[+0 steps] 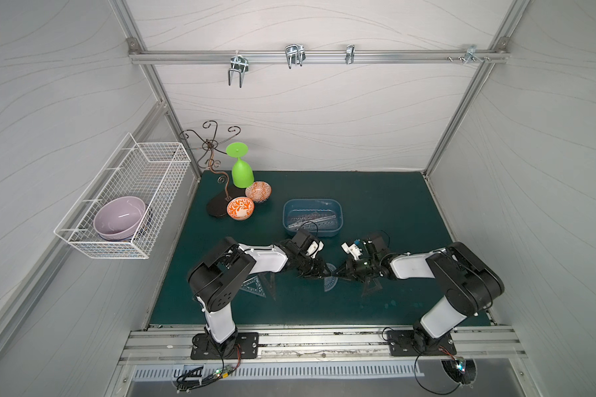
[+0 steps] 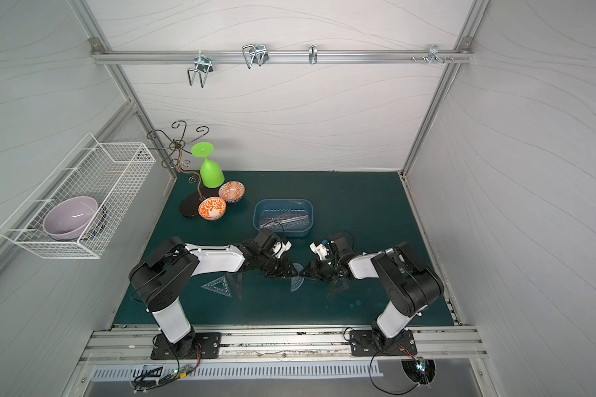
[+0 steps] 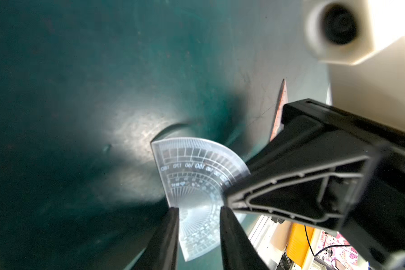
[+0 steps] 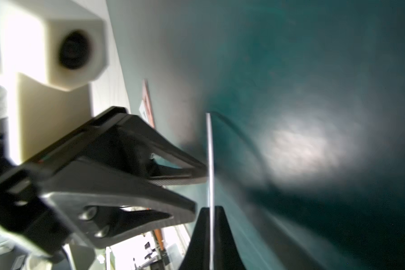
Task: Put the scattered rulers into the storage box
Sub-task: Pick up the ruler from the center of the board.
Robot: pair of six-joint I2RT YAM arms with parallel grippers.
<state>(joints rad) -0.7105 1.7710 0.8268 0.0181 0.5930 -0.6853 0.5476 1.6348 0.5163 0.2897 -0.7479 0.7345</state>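
Observation:
A clear semicircular protractor [image 1: 331,280] [image 2: 296,280] is tilted up off the green mat near the front middle. My right gripper [image 4: 210,208] [image 1: 339,271] is shut on it; the protractor [image 4: 208,140] shows edge-on between the fingers. My left gripper [image 3: 198,208] [image 1: 324,273] stands open, fingertips against the protractor's [image 3: 192,168] face. Around the arms lie a clear set square [image 1: 253,287] and two dark set squares [image 1: 272,280] [image 1: 372,287]. The blue storage box [image 1: 312,201] [image 2: 283,200] behind the grippers holds several rulers [image 1: 310,220].
Back left stand an upturned green goblet [image 1: 241,170], two orange patterned bowls [image 1: 240,208] [image 1: 258,191] and a curly metal stand [image 1: 217,151]. A white wire basket [image 1: 152,165] on the left wall holds a purple bowl [image 1: 117,220].

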